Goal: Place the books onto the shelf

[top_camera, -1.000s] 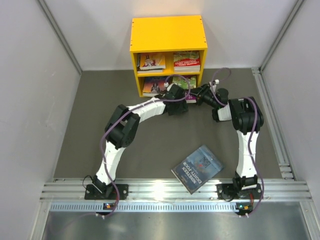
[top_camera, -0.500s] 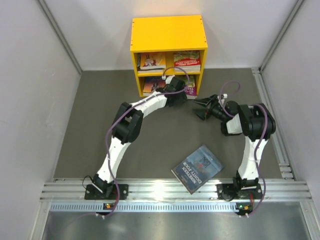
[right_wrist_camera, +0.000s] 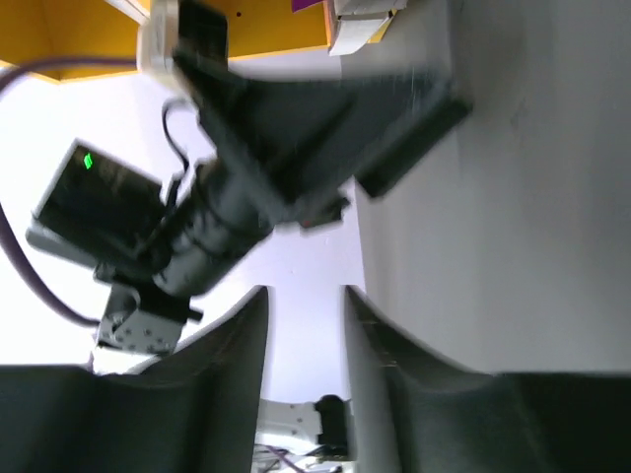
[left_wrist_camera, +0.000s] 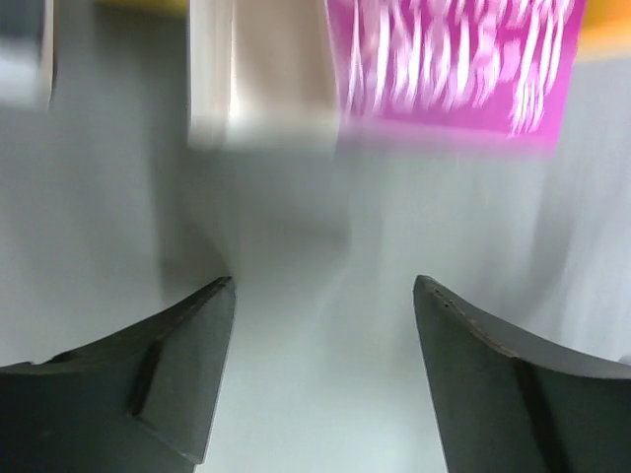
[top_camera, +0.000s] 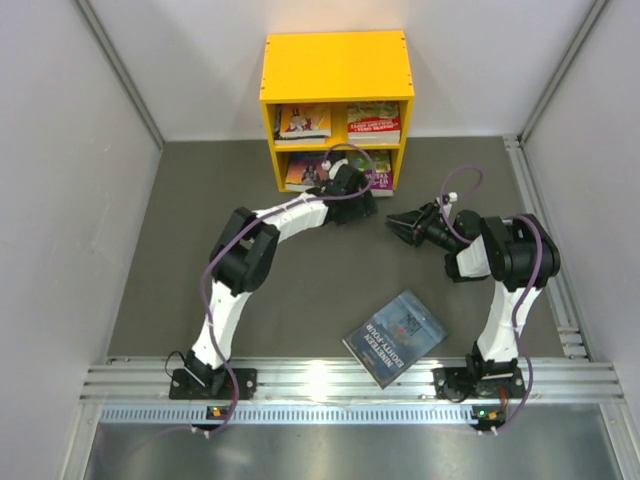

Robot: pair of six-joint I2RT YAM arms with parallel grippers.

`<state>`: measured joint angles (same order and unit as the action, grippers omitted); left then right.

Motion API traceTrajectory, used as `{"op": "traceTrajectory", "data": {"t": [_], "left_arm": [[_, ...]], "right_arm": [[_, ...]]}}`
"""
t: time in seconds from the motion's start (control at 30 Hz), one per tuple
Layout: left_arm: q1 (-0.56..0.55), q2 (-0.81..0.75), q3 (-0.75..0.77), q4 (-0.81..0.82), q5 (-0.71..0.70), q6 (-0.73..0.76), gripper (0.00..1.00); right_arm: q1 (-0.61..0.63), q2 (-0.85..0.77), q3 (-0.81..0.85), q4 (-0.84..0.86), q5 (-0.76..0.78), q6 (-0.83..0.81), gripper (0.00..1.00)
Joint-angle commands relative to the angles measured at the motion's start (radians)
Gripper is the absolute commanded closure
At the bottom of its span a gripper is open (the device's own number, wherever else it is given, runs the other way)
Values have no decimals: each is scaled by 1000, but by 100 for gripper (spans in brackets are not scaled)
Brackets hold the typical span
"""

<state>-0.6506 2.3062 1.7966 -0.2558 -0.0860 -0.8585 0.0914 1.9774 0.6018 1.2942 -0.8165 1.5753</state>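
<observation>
Nearest the arm bases, a dark blue book lies flat on the grey mat. Its cover faces up, showing pale lettering and a lighter blue picture. It sits askew, with its long axis running diagonally from near-left to far-right and one corner pointing at the near rail. Neither gripper touches it.

Farther back on the right, the right gripper hangs over the mat, aimed left. Its fingers stand a narrow gap apart with nothing between them.

Beyond it, the left gripper faces the lower right compartment of the shelf, its fingers spread wide and empty. A blurred magenta book lies just ahead of them.

The bright yellow shelf stands against the far wall, its open side facing the arms. Its other compartments hold books too: a yellow-covered book upper left, a red-and-cream book upper right, and a purplish book lower left.
</observation>
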Motion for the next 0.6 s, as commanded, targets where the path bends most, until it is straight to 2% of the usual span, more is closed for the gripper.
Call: {"op": "traceTrajectory", "data": {"t": [0.0, 0.03, 0.07, 0.13, 0.17, 0.27, 0.57], "left_arm": [[-27, -193, -216, 103, 41, 32, 21], [-29, -229, -217, 104, 42, 35, 20], [-30, -261, -288, 125, 40, 35, 19], [-29, -361, -372, 136, 32, 48, 18], [-29, -391, -399, 135, 23, 53, 18], [-29, -513, -517, 125, -27, 70, 18], [-24, -939, -931, 63, -138, 49, 19]], "right_arm": [[10, -43, -5, 139, 5, -58, 75], [11, -43, -5, 139, 8, -58, 75], [17, -43, -2, 139, 8, -58, 85], [24, -41, 3, 139, 14, -55, 97], [31, -43, 7, 139, 17, -55, 100], [53, -48, 35, 102, 36, -70, 100], [116, -48, 289, -422, 189, -355, 100]]}}
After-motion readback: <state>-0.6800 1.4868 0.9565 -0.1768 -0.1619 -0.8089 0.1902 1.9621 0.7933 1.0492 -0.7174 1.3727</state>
